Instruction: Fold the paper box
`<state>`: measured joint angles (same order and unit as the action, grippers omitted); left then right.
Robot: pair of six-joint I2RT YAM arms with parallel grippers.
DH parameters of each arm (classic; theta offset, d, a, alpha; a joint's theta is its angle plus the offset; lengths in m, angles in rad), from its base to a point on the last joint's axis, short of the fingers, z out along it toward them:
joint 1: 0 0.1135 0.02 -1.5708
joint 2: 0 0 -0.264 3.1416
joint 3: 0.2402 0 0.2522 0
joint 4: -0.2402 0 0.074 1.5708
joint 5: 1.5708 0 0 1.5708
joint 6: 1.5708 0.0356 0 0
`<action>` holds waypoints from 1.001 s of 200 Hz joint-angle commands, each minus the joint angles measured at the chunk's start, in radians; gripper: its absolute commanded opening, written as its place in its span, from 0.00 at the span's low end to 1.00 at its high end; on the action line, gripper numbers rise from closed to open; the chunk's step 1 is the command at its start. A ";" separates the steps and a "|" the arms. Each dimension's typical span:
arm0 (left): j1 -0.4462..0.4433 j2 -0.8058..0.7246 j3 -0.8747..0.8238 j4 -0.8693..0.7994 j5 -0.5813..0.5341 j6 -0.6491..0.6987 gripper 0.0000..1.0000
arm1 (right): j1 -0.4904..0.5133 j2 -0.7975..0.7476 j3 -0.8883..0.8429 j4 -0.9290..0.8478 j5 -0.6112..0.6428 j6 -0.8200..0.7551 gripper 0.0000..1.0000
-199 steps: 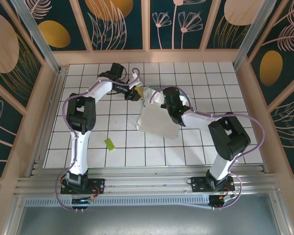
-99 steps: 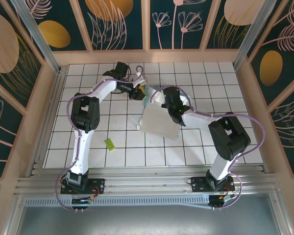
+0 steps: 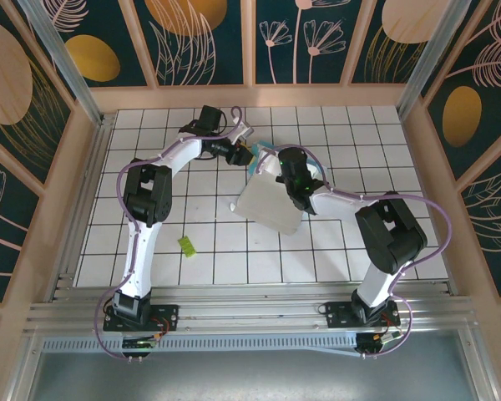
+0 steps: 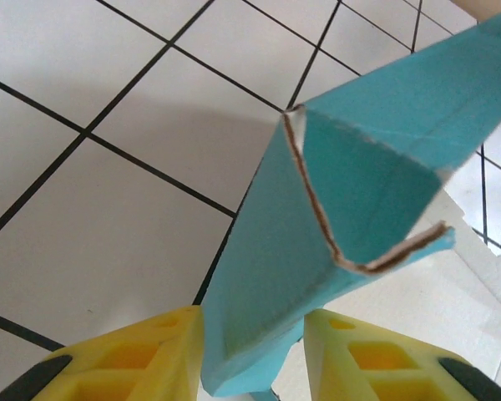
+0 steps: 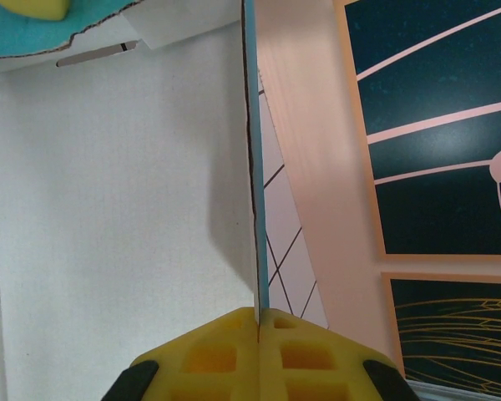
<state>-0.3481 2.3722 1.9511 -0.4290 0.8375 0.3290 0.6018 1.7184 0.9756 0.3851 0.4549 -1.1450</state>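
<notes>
My left gripper (image 4: 252,324) is part open at a teal flap of the paper box (image 3: 267,205), and my right gripper (image 5: 257,322) is pinched shut on a wall's edge. The box sits mid-table (image 3: 150,251), towards the far edge. If my arms work against each other, the thin card could tear or slip free. Since a second ago my left arm has swung in and the box has turned.

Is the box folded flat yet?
No: paper box spread, white inside up; left hand is part open at a raised teal flap, right hand pinches an edge.
</notes>
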 commanded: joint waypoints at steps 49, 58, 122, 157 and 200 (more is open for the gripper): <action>-0.032 0.034 -0.003 0.092 0.092 -0.093 0.40 | 0.019 0.004 0.022 -0.003 -0.068 0.027 0.02; -0.037 0.036 -0.003 0.084 0.097 -0.085 0.40 | 0.019 0.003 0.023 -0.005 -0.068 0.027 0.02; -0.038 0.050 0.042 -0.106 0.137 0.082 0.41 | 0.018 0.007 0.025 -0.015 -0.062 0.030 0.03; -0.039 0.051 0.091 -0.272 0.119 0.240 0.41 | 0.016 0.003 0.026 -0.017 -0.061 0.032 0.02; -0.040 0.045 0.076 -0.233 0.201 0.190 0.42 | 0.018 0.011 0.034 -0.020 -0.057 0.037 0.02</action>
<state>-0.3656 2.4027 2.0117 -0.6361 0.9051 0.4877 0.6029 1.7184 0.9756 0.3546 0.4435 -1.1416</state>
